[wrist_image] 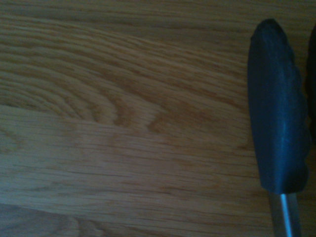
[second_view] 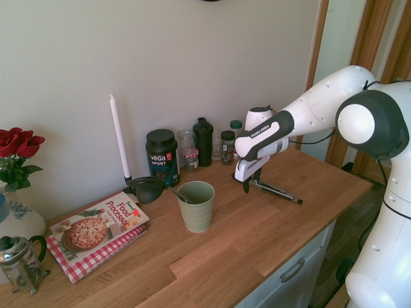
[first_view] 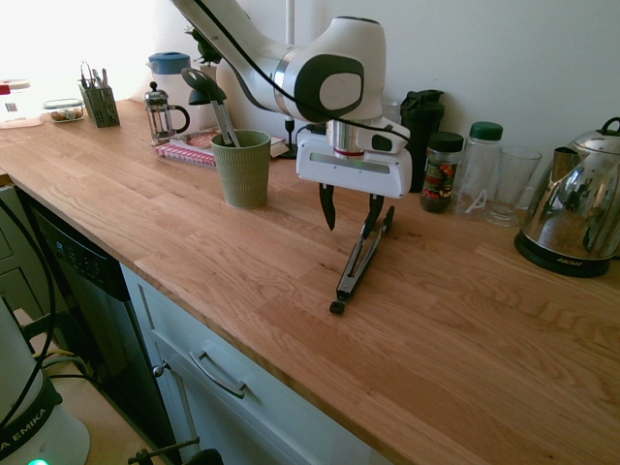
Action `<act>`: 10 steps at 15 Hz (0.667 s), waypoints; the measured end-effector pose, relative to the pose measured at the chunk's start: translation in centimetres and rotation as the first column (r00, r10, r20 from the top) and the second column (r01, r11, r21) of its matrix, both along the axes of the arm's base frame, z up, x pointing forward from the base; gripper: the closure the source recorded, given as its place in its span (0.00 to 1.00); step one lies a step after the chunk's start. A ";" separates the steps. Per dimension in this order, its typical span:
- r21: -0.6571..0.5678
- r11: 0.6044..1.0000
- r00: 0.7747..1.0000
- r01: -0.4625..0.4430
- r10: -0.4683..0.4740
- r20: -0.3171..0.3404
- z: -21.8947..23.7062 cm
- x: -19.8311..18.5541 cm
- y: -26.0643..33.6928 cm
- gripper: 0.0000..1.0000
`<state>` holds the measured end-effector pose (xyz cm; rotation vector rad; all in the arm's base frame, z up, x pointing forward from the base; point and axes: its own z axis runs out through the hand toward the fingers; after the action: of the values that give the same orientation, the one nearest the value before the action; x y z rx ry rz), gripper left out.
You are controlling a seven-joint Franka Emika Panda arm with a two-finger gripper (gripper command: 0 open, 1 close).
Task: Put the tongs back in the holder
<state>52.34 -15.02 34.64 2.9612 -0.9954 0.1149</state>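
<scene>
The tongs (first_view: 360,260) lie flat on the wooden counter (first_view: 455,358), black tips toward the wall and the small ring end toward the counter's front edge. My gripper (first_view: 351,211) hangs low over their tip end, fingers apart. One finger stands right by the tips and the other over bare wood, and nothing is gripped. The wrist view shows one black tip (wrist_image: 276,108) and its metal arm close up. The holder (first_view: 242,167), a sage-green ribbed cup, stands upright to the left of the gripper with a black ladle (first_view: 201,85) in it. From the other side the holder (second_view: 196,205), tongs (second_view: 276,191) and gripper (second_view: 249,184) also show.
Jars, a bottle and a glass (first_view: 509,184) line the wall behind the gripper, and a metal kettle (first_view: 579,218) stands at the right. A cookbook (second_view: 96,224), a French press (first_view: 163,111) and a small utensil caddy (first_view: 99,102) sit further left.
</scene>
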 end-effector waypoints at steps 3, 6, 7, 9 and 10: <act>0.006 1.000 1.000 0.008 -0.008 -0.002 -0.2 0.0 -0.2 1.00; 0.008 1.000 1.000 0.013 -0.013 -0.003 -0.3 -0.1 -0.5 1.00; 0.007 1.000 1.000 0.014 -0.014 -0.003 -0.3 -0.2 -0.5 1.00; 0.007 1.000 1.000 0.014 -0.014 -0.002 -0.3 -0.2 -0.6 1.00; 0.007 1.000 1.000 0.014 -0.014 -0.002 -0.3 -0.2 -0.6 1.00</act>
<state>52.18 -15.58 34.33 2.9597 -1.0184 0.1088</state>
